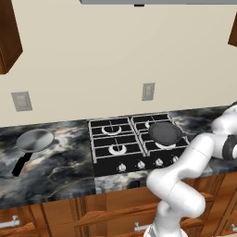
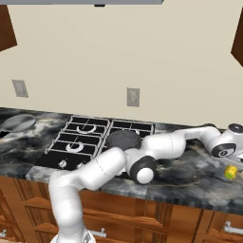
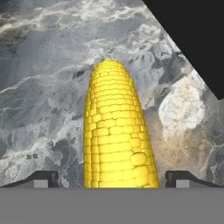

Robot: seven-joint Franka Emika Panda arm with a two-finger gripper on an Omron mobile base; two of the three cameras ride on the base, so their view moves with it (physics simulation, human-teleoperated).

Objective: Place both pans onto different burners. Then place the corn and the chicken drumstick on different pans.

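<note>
Yellow corn (image 3: pixel 116 131) lies on the marble counter (image 3: pixel 39 87), at 3 o'clock from the cooktop (image 2: pixel 90 137); the gripper (image 3: pixel 112 179) stands open astride it, nothing gripped; step in hand: corn pickup, though the silver pan (image 1: pixel 34 140) sits off-burner; next: descend, close.

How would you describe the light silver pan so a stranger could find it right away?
Start at the black cooktop, then look left along the marbled counter. The light silver pan sits there alone, black handle toward the counter's front edge. The darker pan rests on a burner instead.

marble counter (image 1: pixel 55 166), wall outlets (image 1: pixel 148 91), wood cabinets (image 1: pixel 55 213)
</note>
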